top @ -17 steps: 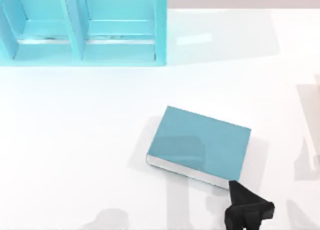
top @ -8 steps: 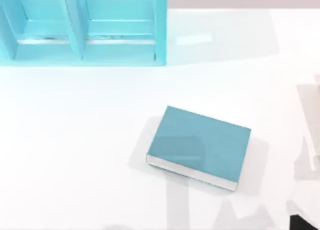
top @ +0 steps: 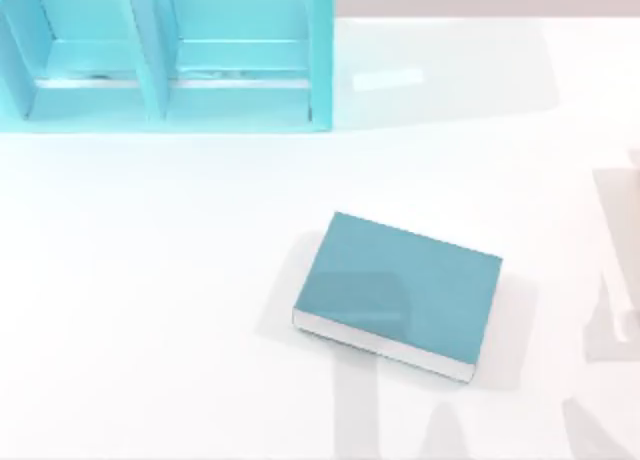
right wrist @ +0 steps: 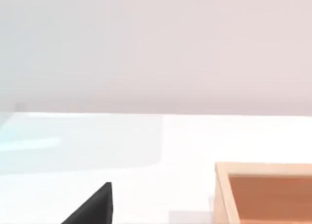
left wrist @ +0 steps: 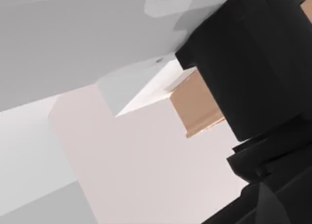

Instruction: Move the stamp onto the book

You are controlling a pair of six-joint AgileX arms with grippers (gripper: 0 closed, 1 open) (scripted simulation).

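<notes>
You have the book (top: pixel 398 292) lying flat and slightly askew, lower centre-right on the white counter (top: pixel 150 280), bare surface off every edge. A blue shelf unit (top: pixel 165 55) stands upper left. Whether either end effector is released or clenched, you cannot tell.

Bare worktop (top: pixel 150 300) left of the book (top: pixel 400 290) and beyond it; far left blocked by the shelf unit (top: pixel 170 55).

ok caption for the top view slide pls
Teal book lying flat on the white table, light-blue shelf unit at the far left.
</notes>
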